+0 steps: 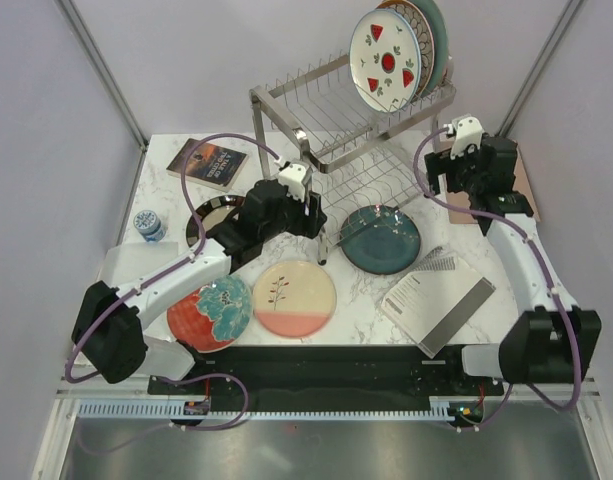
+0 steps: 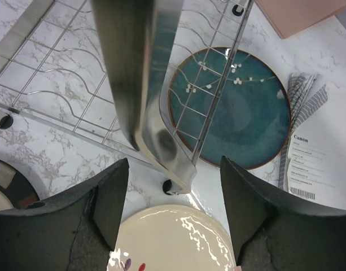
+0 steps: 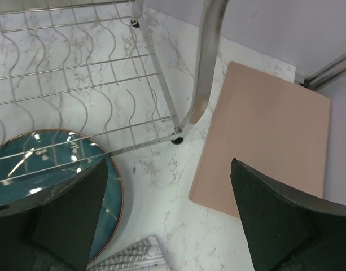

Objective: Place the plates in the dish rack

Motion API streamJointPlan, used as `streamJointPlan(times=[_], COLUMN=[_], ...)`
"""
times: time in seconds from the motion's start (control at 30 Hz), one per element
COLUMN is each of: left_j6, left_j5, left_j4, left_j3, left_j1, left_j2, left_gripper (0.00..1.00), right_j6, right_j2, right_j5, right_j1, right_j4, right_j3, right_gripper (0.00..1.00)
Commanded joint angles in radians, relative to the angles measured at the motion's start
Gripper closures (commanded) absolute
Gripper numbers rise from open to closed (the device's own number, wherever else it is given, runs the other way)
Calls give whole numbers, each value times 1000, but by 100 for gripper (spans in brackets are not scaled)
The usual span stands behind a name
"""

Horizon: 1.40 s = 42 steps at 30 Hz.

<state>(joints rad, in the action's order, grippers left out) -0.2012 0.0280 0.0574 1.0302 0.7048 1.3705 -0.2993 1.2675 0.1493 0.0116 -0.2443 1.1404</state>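
- While both arms hung over the marble table (image 1: 358, 292), I saw the left gripper (image 2: 173, 223) with its jaws apart and nothing between them. It was poised above the far rim of the cream-and-pink plate (image 1: 294, 298), close to a front leg of the dish rack (image 1: 316, 100).
- Right gripper (image 3: 167, 220): jaws spread wide and empty, above the table near the rack's right leg and a pink board (image 3: 263, 135).
- Dish rack: at the far middle of the table. A white plate with red wedges (image 1: 386, 55) stood upright at the right end of its upper tier, with more plates behind it.
- Teal plate (image 1: 381, 240): flat on the table in front of the rack, seen partly through the lower-tier wires in both wrist views.
- Red plate with a teal flower (image 1: 208, 312): flat, just left of the cream-and-pink one.
- Dark patterned plate (image 1: 211, 212): flat, partly hidden under the left arm.
- I also noted a book (image 1: 206, 162), a small cup (image 1: 149, 224) and a grey booklet (image 1: 436, 298).
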Motion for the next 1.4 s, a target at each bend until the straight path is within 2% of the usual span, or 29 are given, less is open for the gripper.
streamJointPlan(times=[0.0,0.13,0.4,0.47,0.57,0.6,0.63,0.67,0.7,0.73,0.77,0.8,0.9,1.17,1.37], left_j6=[-73,-96,-99,-99,-99,-99,-99,-99,-98,-95,-86,-81,-47,16,45], left_j5=[53,79,121,122,145,154,164,182,188,196,213,225,282,374,386], left_j4=[-85,-71,-62,-62,-62,-41,-34,-30,-22,-19,-16,-14,-11,-11,-36], left_j3=[64,62,103,128,152,154,157,162,160,159,156,151,142,114,82], left_j1=[5,7,7,7,7,7,7,7,7,5,5,5,2,-41,-85], left_j2=[13,15,93,108,131,133,137,136,133,130,122,115,96,50,38], left_gripper=[28,28,30,37,52,56,65,69,72,77,78,79,87,98,98], right_j6=[35,22,-70,-78,-78,-78,-75,-72,-70,-67,-67,-69,-77,-70,-63], right_j2=[159,355,604,650,699,705,713,716,710,705,699,679,644,475,351], right_j5=[140,285,420,421,411,409,408,403,400,395,391,389,384,372,345], right_j1=[-105,-180,-185,-185,-185,-186,-188,-188,-188,-188,-187,-187,-188,-208,-214], right_j4=[125,192,208,206,192,191,188,182,177,165,162,160,157,160,178], right_j3=[96,192,401,450,507,516,525,525,522,516,509,498,444,300,179], right_gripper=[4,10,13,13,23,33,40,46,60,67,74,86,100,100,100])
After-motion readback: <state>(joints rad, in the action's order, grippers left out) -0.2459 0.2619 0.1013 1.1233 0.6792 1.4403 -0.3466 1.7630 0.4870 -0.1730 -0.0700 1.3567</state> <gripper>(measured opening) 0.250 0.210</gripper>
